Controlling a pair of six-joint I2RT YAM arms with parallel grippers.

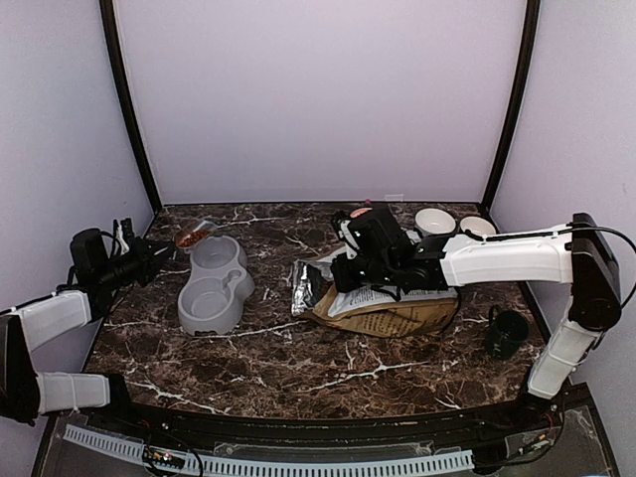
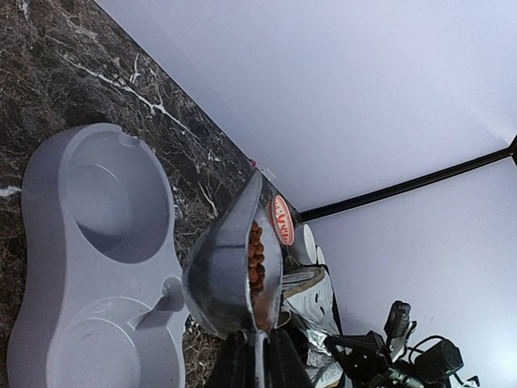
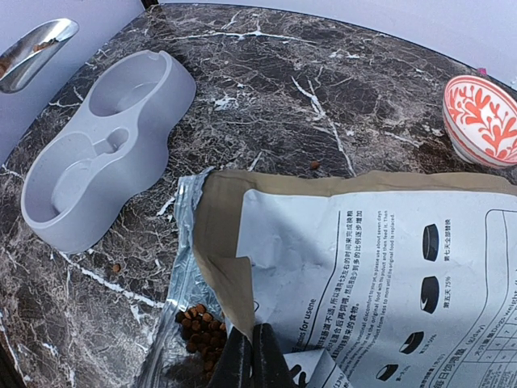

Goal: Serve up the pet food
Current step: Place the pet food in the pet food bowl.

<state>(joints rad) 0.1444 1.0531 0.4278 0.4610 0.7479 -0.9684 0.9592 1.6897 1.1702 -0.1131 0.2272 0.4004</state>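
Pet food (image 2: 255,259) partly hidden inside scoop (image 2: 214,279)

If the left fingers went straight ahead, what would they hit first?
Holding the scoop of pet food, the left fingers point past the grey double bowl toward the red-patterned bowl; probably that first, though depth is unclear.

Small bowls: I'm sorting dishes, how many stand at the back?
3: a red-patterned bowl at the back, two white bowls right of it; the right arm may hide more.

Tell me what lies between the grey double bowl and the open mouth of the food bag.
Between the double bowl and the food bag is bare marble tabletop, with one stray pellet on it. The right wrist view shows it.
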